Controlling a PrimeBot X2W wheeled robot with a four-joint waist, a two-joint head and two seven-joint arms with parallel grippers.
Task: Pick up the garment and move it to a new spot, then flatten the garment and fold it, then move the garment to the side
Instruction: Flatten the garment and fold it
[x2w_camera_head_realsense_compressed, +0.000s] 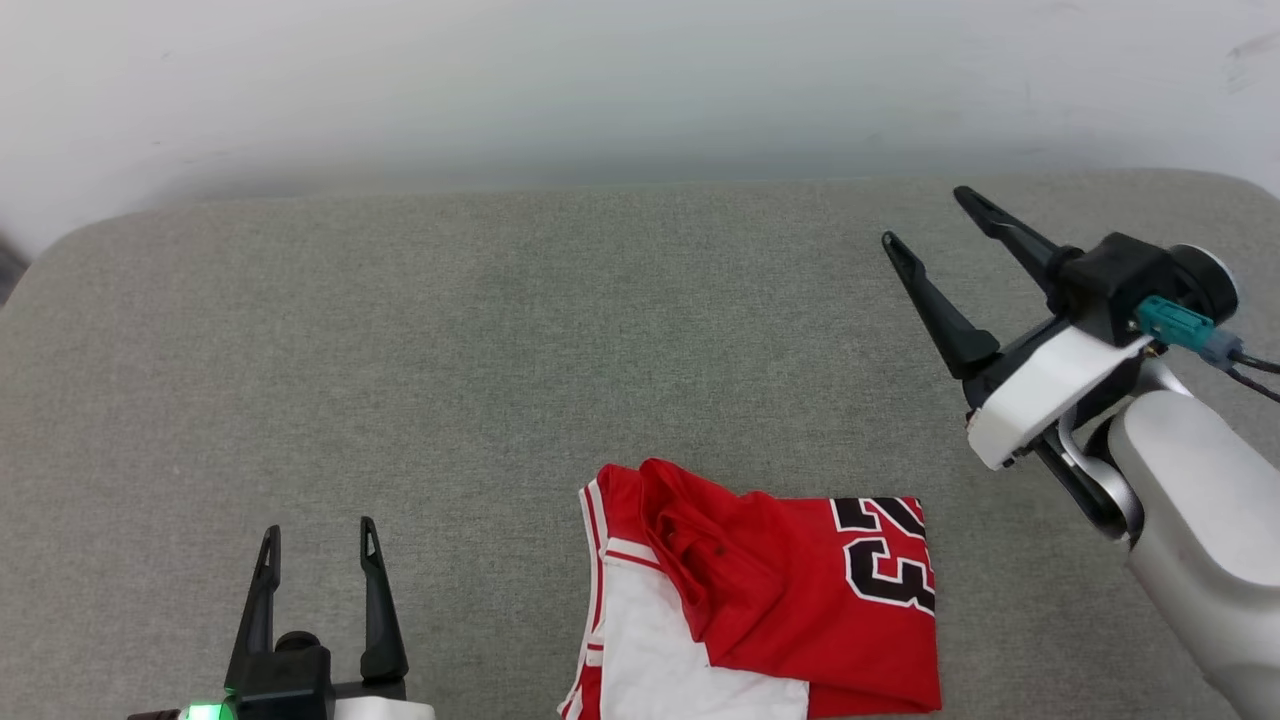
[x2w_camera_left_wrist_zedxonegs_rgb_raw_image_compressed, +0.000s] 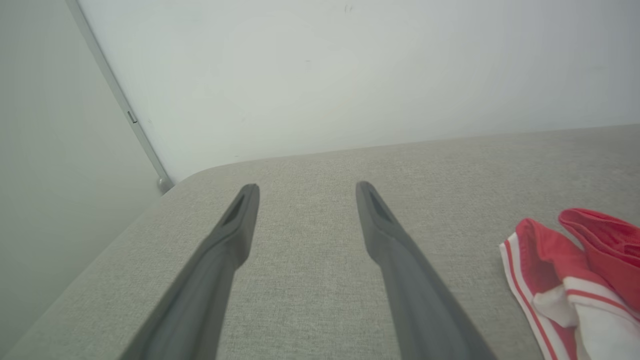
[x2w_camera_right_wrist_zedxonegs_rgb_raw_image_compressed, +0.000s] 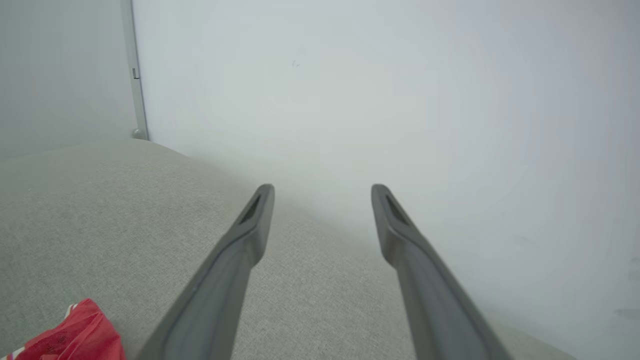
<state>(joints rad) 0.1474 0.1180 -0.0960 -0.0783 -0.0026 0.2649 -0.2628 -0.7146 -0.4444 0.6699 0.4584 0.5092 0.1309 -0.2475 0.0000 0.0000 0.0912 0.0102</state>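
Observation:
The garment (x2w_camera_head_realsense_compressed: 770, 600), red with a white sleeve, striped trim and black-and-white numerals, lies folded into a rough rectangle at the near middle of the grey padded surface (x2w_camera_head_realsense_compressed: 500, 330). Its striped edge shows at the right of the left wrist view as the garment (x2w_camera_left_wrist_zedxonegs_rgb_raw_image_compressed: 570, 280), and a red corner of the garment (x2w_camera_right_wrist_zedxonegs_rgb_raw_image_compressed: 75, 335) shows at the lower left of the right wrist view. My left gripper (x2w_camera_head_realsense_compressed: 318, 540) stands open to the left of it, empty. My right gripper (x2w_camera_head_realsense_compressed: 925, 215) is open and raised to the upper right, well clear of the cloth.
A pale wall (x2w_camera_head_realsense_compressed: 640, 80) runs along the far edge of the padded surface. A thin vertical strip (x2w_camera_left_wrist_zedxonegs_rgb_raw_image_compressed: 120, 100) marks the wall's corner at the far left. Bare grey padding stretches behind and to both sides of the shirt.

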